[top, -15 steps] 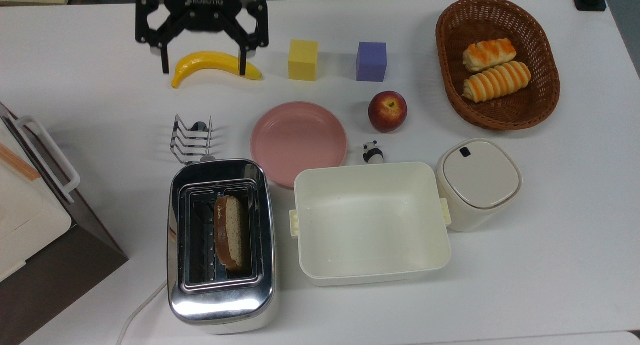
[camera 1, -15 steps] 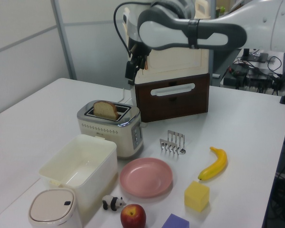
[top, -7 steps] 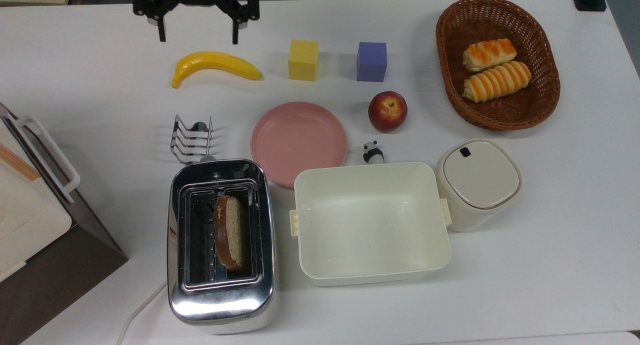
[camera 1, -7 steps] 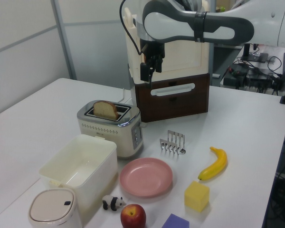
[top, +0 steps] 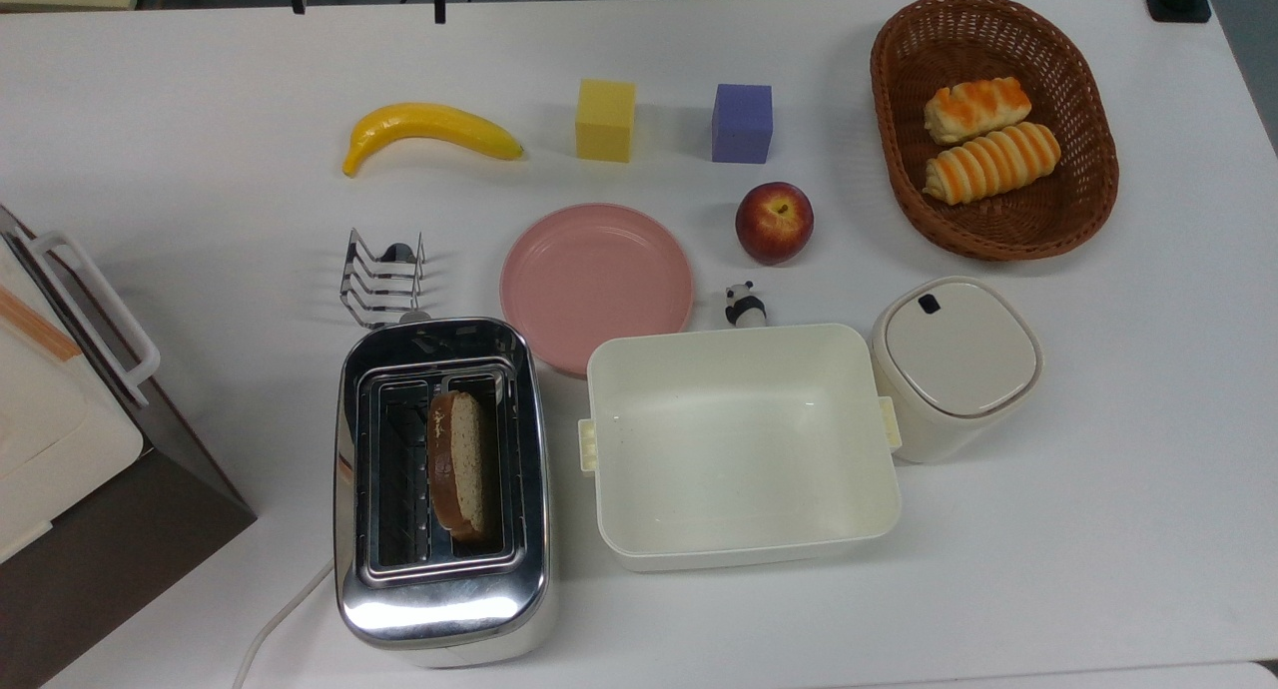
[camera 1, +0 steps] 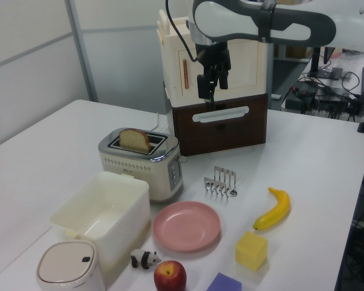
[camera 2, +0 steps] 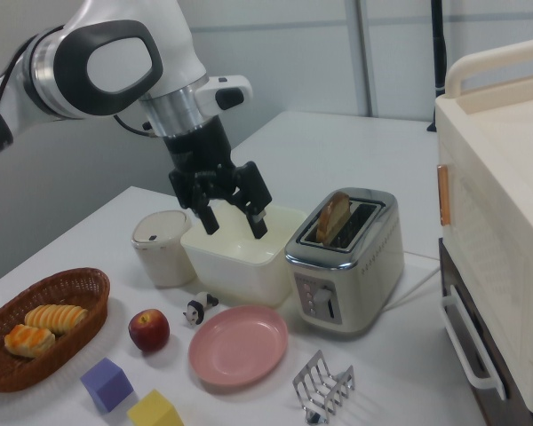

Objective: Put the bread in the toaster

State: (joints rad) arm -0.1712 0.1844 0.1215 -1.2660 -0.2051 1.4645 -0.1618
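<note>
Bread (top: 460,464): one brown wholegrain slice, standing on edge in one slot of the toaster (top: 442,489), its rounded top above the slot mouth; in the top view it fills the slot on the 3 o'clock side, the other slot showing bare wire grille.

Toaster: chrome, two-slot, on the white desk (top: 1098,529) at about 7 o'clock of the top view, white cord (top: 272,624) trailing off toward 7 o'clock.

Claw (camera 2: 234,218): black, two fingers spread apart, holding nothing; in the right view it hangs in the air in front of the cream tub (top: 741,444), well apart from the bread.

Cream tub: rectangular, open, just beside the toaster at its 3 o'clock in the top view. Lidded cream canister (top: 954,364): touching or just beside the tub at its 3 o'clock.

Pink plate (top: 596,280): at about 10 to 11 o'clock of the tub; its rim is partly hidden behind the toaster corner. Wire toast rack (top: 382,278): at 12 o'clock of the toaster. Panda figurine (top: 743,304): just beside the tub's far rim. Apple (top: 774,222): at 12 o'clock of the panda.

Banana (top: 427,131), yellow block (top: 605,120), purple block (top: 742,123): in a row along the far side of the desk.

Wicker basket (top: 899,120): at 2 o'clock, holding two orange-striped rolls (top: 990,162).

Cream and brown cabinet (top: 60,449): at 8 o'clock, at the desk edge.
</note>
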